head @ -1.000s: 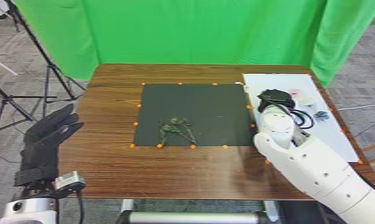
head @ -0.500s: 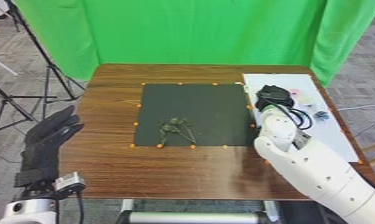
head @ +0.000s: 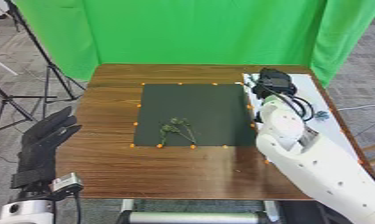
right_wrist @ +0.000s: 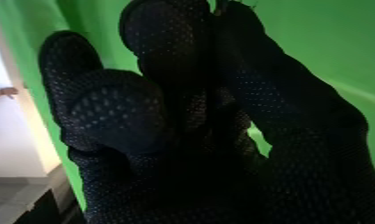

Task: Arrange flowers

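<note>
The head camera was set above the near side of the table (head: 103, 170), faced forward and down, and covered it from far edge to near edge at mid-frame. The right wrist camera was set close to the right hand (head: 274, 79) and faced along it; both views shared that hand, upper right in the head frame, and the green curtain (head: 201, 35) beyond.
</note>
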You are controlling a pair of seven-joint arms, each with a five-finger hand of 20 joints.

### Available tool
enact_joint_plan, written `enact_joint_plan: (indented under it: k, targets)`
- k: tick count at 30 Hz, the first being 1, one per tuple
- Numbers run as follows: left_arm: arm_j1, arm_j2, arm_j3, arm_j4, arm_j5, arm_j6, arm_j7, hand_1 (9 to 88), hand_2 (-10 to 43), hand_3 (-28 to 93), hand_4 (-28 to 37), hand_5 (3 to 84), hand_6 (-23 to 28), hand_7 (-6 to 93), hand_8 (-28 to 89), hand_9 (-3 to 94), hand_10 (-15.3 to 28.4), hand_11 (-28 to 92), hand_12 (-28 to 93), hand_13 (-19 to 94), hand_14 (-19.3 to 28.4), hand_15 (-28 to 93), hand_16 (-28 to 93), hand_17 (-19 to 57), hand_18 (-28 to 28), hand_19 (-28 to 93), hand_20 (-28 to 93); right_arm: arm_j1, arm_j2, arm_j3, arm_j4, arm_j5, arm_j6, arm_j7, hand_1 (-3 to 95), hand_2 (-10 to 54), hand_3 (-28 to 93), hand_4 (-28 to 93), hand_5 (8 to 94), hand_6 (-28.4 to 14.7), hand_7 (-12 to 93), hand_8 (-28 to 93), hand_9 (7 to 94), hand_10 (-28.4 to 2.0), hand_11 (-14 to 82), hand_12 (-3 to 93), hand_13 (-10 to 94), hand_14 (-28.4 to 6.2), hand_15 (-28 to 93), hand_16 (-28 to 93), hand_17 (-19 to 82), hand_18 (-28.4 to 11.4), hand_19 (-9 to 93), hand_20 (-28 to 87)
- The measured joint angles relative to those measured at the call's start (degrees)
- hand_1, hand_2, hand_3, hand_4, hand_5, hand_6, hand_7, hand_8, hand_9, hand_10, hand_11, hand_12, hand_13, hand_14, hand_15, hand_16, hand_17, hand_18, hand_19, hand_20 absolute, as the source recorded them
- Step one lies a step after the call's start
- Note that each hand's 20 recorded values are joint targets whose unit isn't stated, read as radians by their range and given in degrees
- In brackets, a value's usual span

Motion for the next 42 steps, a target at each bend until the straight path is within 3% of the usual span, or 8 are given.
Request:
enact_joint_plan:
  k: [10,42]
  targets:
    - [0.6,-0.50,-1.01,-0.60,0.58,-0.02,-0.86,26.5,6.4,84,-17.7,38.7,9.5,16.3,-11,32.4,19.2,37,6,23,26.1,63,-17,-9.9,21.2,59,2,-8.2,-0.8,3.6,-7.8,-0.9,-1.0,-1.7,51.2,-5.2,76,-27,84.9,-4.3,24,20,88.2,-12.7,38.4,22.2,88,-4.7,62,22,51,-18.3,93,-17]
    - [0.5,-1.09,-1.43,-0.62,1.29,-1.01,-2.11,26.6,6.5,84,-17.6,38.7,9.5,16.3,-11,32.4,19.1,37,6,23,26.0,63,-17,-9.9,21.2,59,2,-17.2,-5.9,-0.8,-10.1,-2.3,-5.8,-2.9,50.6,-5.6,77,-26,85.6,-4.6,23,20,88.6,-12.9,38.3,22.0,89,-4.7,61,22,50,-19.0,93,-15]
